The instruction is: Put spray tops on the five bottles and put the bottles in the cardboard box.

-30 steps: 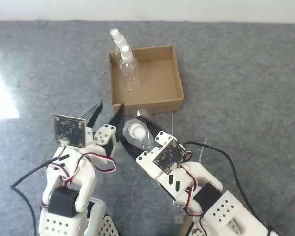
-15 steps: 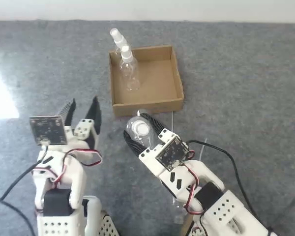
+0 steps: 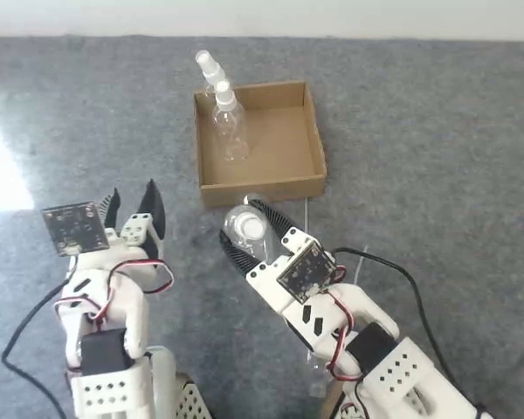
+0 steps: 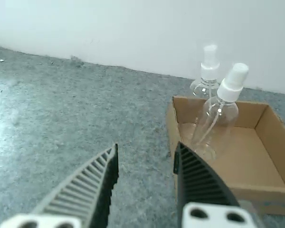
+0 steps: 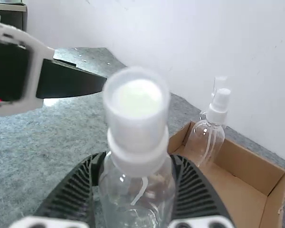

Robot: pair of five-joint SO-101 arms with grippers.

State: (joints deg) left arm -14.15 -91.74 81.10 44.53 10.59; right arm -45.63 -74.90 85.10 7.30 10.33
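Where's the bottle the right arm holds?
High view: the bottle is gripped in the right arm's jaws, close in front of the cardboard box's near wall, with the left arm's open jaws off to its left.

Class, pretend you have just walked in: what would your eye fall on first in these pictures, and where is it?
The clear spray-topped bottle clamped upright in the right hand, close to the cardboard box's near wall, draws the eye first. Next come one capped bottle standing in the box's far left corner and a second bottle just behind it in that corner. The left hand hangs open and empty over the grey carpet.
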